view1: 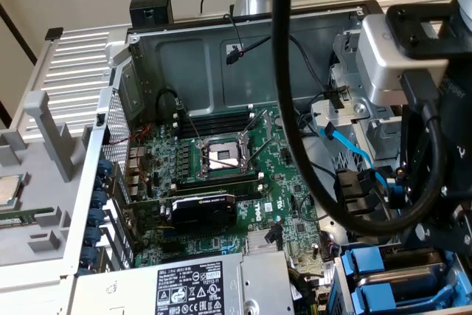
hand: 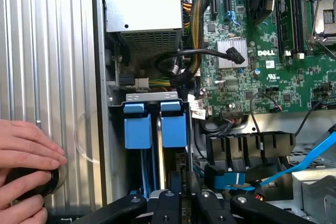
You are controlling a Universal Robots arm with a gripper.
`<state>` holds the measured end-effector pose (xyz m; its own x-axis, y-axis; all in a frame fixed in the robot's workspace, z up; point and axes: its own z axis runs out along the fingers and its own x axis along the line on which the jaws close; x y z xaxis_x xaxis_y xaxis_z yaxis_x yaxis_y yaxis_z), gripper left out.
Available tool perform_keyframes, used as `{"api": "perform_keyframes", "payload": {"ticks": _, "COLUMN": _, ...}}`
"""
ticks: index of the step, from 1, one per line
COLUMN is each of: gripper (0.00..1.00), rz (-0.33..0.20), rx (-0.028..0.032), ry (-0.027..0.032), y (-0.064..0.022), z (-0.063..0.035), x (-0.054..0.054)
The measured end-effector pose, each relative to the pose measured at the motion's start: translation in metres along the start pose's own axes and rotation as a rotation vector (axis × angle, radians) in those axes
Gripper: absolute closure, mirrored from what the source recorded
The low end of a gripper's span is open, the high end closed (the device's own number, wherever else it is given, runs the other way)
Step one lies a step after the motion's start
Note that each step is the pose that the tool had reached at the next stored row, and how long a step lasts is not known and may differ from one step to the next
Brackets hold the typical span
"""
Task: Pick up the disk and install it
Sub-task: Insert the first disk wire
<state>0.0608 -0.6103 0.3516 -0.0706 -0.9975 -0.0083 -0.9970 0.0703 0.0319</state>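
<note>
The disk is not held between the jaws of the gripper [hand: 178, 191]. Lying long axis straight ahead of the jaws, in the drive bay [hand: 152, 96] beside 1 other blue carrier [hand: 137, 127]

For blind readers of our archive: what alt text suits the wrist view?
The robot's black gripper hangs close to two blue disk carriers standing side by side in an open computer case's drive bay. Beyond lie a green motherboard and a silver power supply; a person's hand rests on the ribbed grey panel.
</note>
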Motion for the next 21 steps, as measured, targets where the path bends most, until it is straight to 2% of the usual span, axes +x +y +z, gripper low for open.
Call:
{"api": "perform_keyframes", "payload": {"ticks": 4, "gripper": 0.83, "rz": 0.001, "rx": 0.0014, "ry": 0.0189, "y": -0.0005, "z": 0.0001, "x": -0.0050}}
{"api": "perform_keyframes", "payload": {"ticks": 6, "gripper": 0.83, "rz": 0.001, "rx": 0.0018, "ry": 0.0248, "y": -0.0006, "z": 0.0002, "x": -0.0061}}
{"api": "perform_keyframes", "payload": {"ticks": 18, "gripper": 0.83, "rz": 0.001, "rx": 0.0021, "ry": 0.0273, "y": -0.0015, "z": 0.0016, "x": -0.0064}}
{"api": "perform_keyframes", "payload": {"ticks": 21, "gripper": 0.83, "rz": 0.001, "rx": 0.0024, "ry": 0.0318, "y": -0.0017, "z": 0.0026, "x": -0.0094}}
